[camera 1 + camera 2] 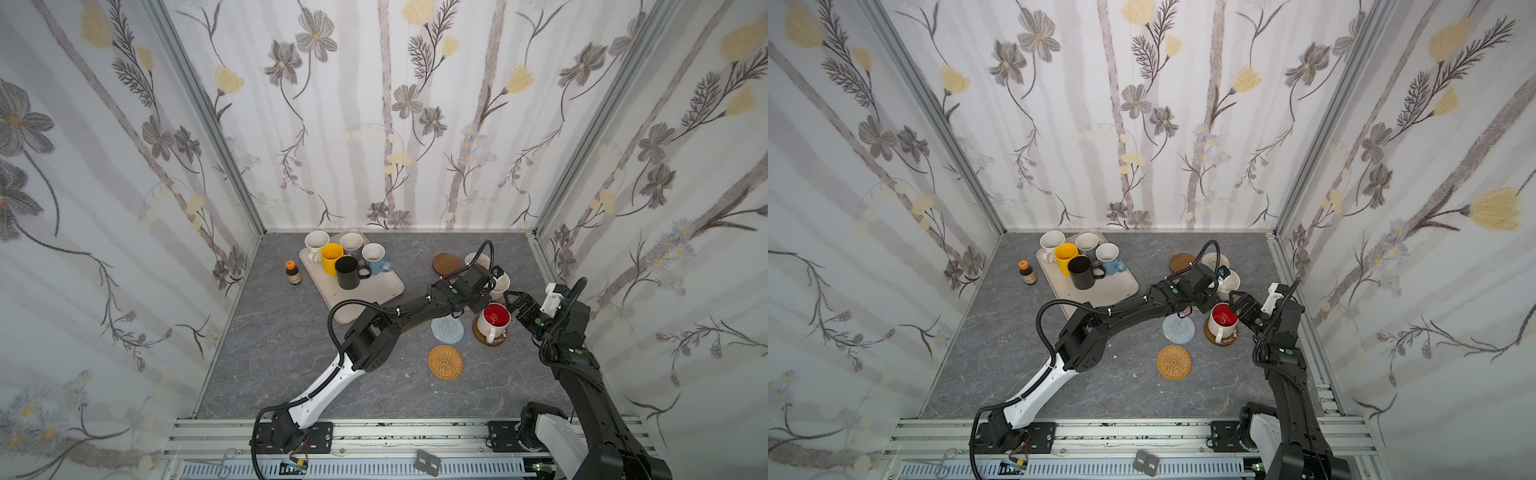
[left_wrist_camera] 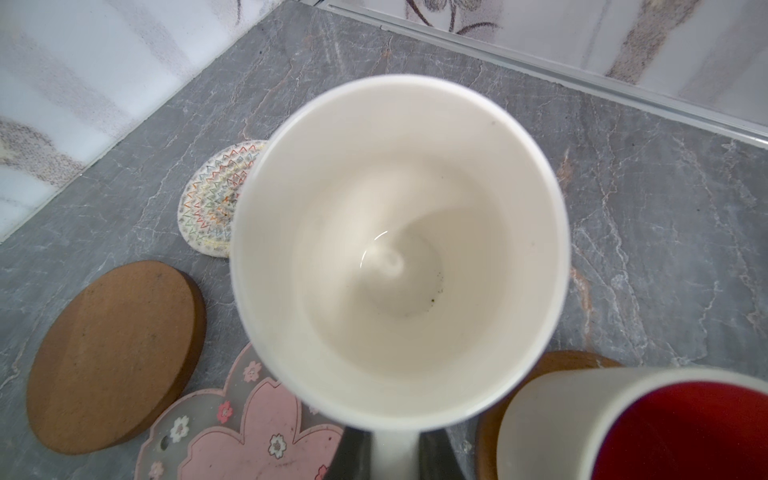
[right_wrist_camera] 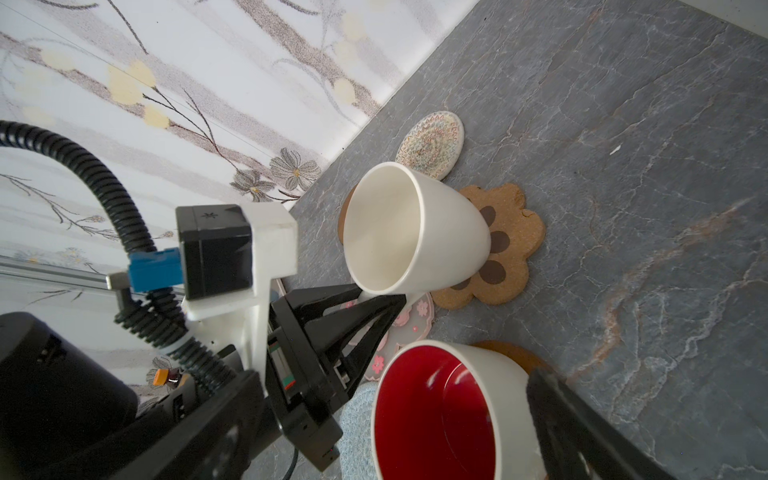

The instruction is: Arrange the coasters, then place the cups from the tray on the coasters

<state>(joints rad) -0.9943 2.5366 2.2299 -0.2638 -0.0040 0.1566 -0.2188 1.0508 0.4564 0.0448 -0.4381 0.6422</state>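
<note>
1. In both top views the tray lies at the back left of the desk. It carries the white mug, yellow mug, lavender mug, light blue mug and black mug. The left gripper reaches across to the right side and is clamped on the cream-white mug. The red-lined mug stands on the amber disc, and the right gripper is just beside it with its jaws wide.
2. In the left wrist view we look straight into the cream-white mug. Its handle is pinched between the dark fingers. Around it lie the wood disc, the woven coaster and the blossom coaster.
3. In the right wrist view the cream-white mug is over the paw coaster. We cannot tell whether it rests on the coaster. One finger of the right gripper stands beside the red-lined mug. We cannot tell whether it touches.
</note>
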